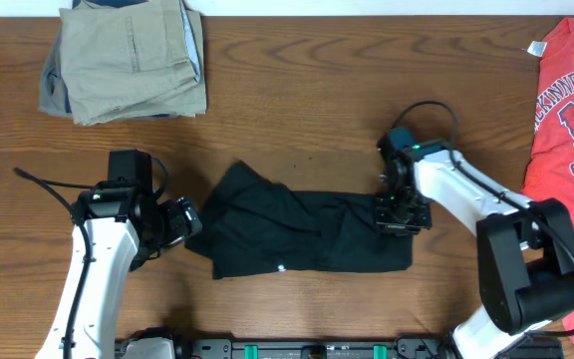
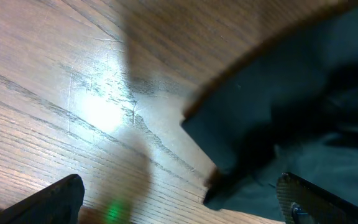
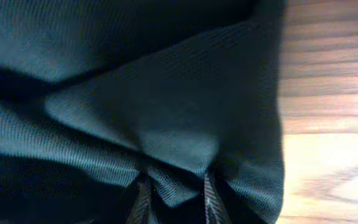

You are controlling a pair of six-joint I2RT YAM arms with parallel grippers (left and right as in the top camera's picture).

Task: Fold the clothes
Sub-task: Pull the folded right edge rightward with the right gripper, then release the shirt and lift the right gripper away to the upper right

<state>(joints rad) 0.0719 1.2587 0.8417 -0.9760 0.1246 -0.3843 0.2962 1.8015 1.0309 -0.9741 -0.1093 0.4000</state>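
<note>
Overhead view: the black T-shirt (image 1: 297, 234) lies bunched into a rough band across the middle of the table (image 1: 297, 110), nearer its front edge. Your right gripper (image 1: 399, 214) sits on the shirt's right end, its jaws narrowed on a small pinch of cloth. The right wrist view shows a tuck of fabric caught between the fingertips (image 3: 143, 200).

The likely risk is that this thin pinch takes only the top layer. A lift could then let the cloth slip out, or peel that layer away and spoil the fold beneath. Your left gripper (image 1: 189, 221) stands wide open at the shirt's left corner, gripping nothing. That end is unpinned, so a pull from the right could drag the whole shirt along the table.

The shirt looks soft and matte, with diagonal creases. Its left end flares unevenly toward the back, and a tiny white mark (image 1: 280, 267) shows near its front edge.

Folded khaki trousers (image 1: 128, 60) lie at the back left corner. A red T-shirt (image 1: 566, 110) lies along the right edge. Both are well apart from the black one.
</note>
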